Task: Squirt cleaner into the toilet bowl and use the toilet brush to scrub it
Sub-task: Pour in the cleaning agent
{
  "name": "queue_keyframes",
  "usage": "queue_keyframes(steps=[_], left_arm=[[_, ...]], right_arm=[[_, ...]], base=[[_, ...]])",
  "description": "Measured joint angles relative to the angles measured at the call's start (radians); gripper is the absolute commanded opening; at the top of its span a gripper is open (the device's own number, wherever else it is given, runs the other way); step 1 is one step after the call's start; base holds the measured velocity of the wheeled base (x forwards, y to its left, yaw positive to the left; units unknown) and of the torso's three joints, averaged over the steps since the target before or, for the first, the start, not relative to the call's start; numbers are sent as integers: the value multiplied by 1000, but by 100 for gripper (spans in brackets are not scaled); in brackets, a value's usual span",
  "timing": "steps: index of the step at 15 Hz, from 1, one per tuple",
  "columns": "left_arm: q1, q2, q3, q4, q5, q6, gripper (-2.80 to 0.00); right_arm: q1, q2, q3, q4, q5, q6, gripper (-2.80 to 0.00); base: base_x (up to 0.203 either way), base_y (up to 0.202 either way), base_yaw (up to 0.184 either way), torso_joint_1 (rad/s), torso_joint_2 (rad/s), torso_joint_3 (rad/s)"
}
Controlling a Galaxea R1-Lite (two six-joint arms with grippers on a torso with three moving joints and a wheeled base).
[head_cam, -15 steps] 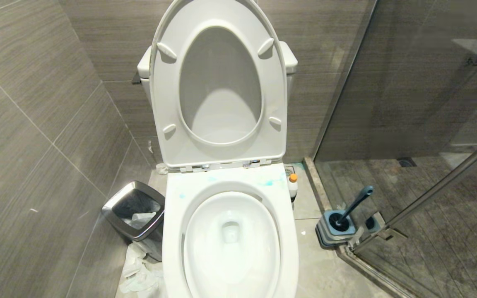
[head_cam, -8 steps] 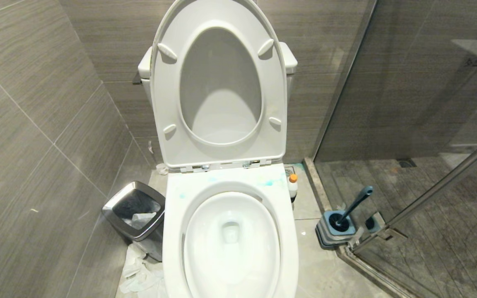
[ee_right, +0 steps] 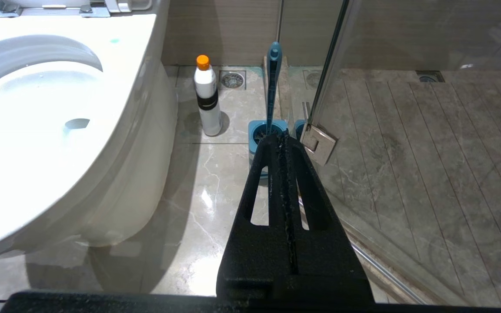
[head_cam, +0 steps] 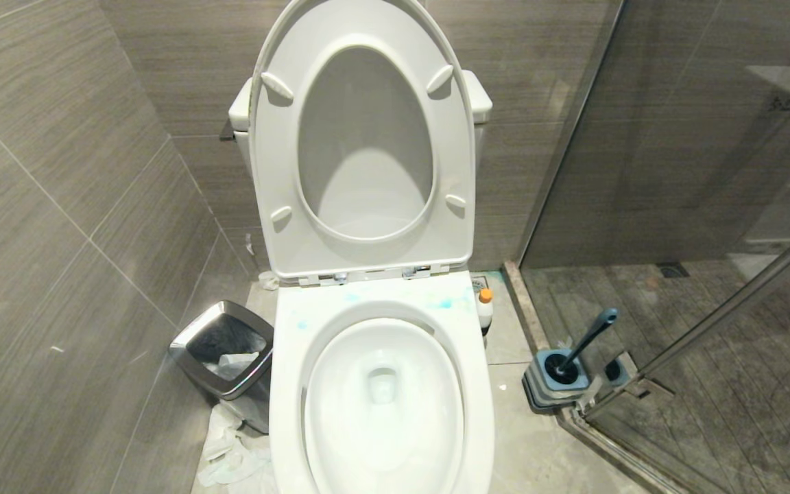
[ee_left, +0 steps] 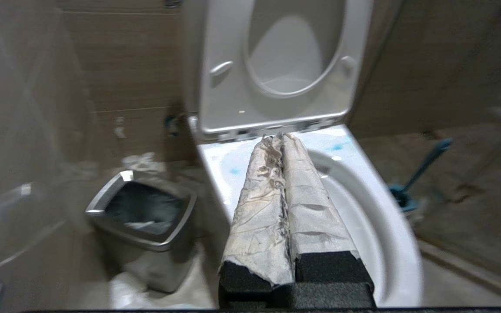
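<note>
Both grippers read empty from my seat. Neither arm shows in the head view. Left gripper point(ee_left: 282, 139) has its paper-wrapped fingers point(ee_left: 259, 204) pressed together, clenched on nothing, hanging over the near rim of the toilet bowl point(head_cam: 381, 405) and pointing toward the raised seat point(head_cam: 364, 144). Right gripper point(ee_right: 282, 135) has its black fingers point(ee_right: 311, 195) closed flat against each other too, holding nothing, hanging above the floor point(ee_right: 198, 182) on the right of the toilet, aimed at the brush holder point(ee_right: 262, 132).

Seat and lid are up, leaning back against the tank point(head_cam: 481, 96). Bowl looks white with water low in it; turquoise smears sit on the back ledge of the rim near the hinges.

Cleaner bottle point(head_cam: 485, 309) stands upright on the floor, just beside the right rear side of the toilet, orange cap on. A floor drain point(ee_right: 232, 79) lies behind it by the back wall.

Toilet brush point(head_cam: 590, 336) sits in its blue-grey holder point(head_cam: 554, 384) at the corner of the glass shower door point(head_cam: 697, 206), handle tilted up to the right, bristle head down in the holder, apart from the bottle.

Steel-rimmed bin point(head_cam: 227, 350) stands on the floor to the left of the toilet, black liner, paper inside, touching or nearly touching the bowl side. Crumpled paper point(head_cam: 230, 453) lies on the floor at its near side.
</note>
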Motion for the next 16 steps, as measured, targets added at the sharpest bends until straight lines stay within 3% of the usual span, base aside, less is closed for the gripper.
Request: queue_keyframes(steps=[3, 7, 11, 13, 16], left_arm=[[10, -71, 89, 4, 57, 119, -280], [18, -190, 212, 23, 167, 228, -280], [19, -216, 337, 12, 175, 315, -280], [19, -219, 363, 49, 176, 324, -280], [19, -220, 371, 82, 204, 285, -280]], right_arm=[[0, 0, 0, 0, 0, 0, -280], [0, 0, 0, 0, 0, 0, -280], [0, 0, 0, 0, 0, 0, -280], [0, 0, 0, 0, 0, 0, -280], [0, 0, 0, 0, 0, 0, -280]], base=[[0, 0, 0, 0, 0, 0], [0, 0, 0, 0, 0, 0], [0, 0, 0, 0, 0, 0], [0, 0, 0, 0, 0, 0], [0, 0, 0, 0, 0, 0]])
